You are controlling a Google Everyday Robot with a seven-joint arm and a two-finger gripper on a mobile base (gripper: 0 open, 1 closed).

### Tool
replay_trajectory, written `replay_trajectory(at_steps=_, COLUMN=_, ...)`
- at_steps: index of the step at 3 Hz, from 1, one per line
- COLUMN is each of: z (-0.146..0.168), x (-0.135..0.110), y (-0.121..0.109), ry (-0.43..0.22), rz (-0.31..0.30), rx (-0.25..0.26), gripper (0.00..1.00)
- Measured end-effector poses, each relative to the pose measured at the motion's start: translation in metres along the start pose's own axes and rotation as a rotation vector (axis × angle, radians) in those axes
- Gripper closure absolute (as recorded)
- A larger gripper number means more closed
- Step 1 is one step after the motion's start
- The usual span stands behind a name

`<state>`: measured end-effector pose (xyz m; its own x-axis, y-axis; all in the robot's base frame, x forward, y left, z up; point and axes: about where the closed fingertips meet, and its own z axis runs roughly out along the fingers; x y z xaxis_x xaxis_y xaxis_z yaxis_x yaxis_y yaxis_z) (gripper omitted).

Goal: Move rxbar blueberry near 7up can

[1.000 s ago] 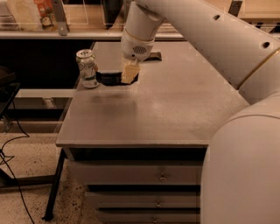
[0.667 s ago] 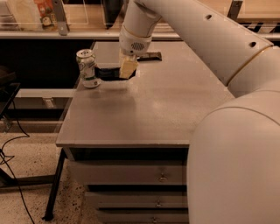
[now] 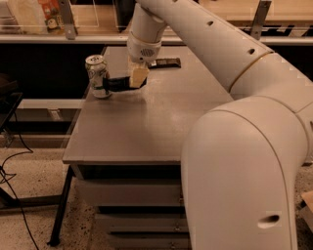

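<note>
The 7up can (image 3: 97, 75), white and green with a silver top, stands upright near the table's left edge. The rxbar blueberry (image 3: 116, 84), a flat dark wrapper, sticks out to the left from my gripper (image 3: 137, 77) and its free end reaches the can's right side. The gripper, with pale yellowish fingers (image 3: 139, 75), is opening at the bar's right end, low over the table just right of the can.
A slimmer dark bar (image 3: 166, 62) lies on the grey table (image 3: 146, 122) behind the gripper. My white arm fills the right of the view. Shelves with packages (image 3: 34, 14) run along the back. Drawers sit under the table.
My gripper has carried the bar a little further left and back, so the bar's free end now lies right by the can.
</note>
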<state>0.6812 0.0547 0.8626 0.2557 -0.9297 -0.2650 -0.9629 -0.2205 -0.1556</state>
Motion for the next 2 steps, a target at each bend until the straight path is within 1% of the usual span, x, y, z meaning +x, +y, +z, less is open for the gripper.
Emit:
replay_trajectory(at_steps=1, z=0.0116, x=-0.0062, y=-0.0001, ry=0.015, rz=-0.033, rx=-0.032, gripper=0.36)
replay_trajectory(at_steps=2, z=0.0145, x=-0.0076, y=-0.0025, ry=0.010, rz=-0.033, rx=-0.026, gripper=0.13)
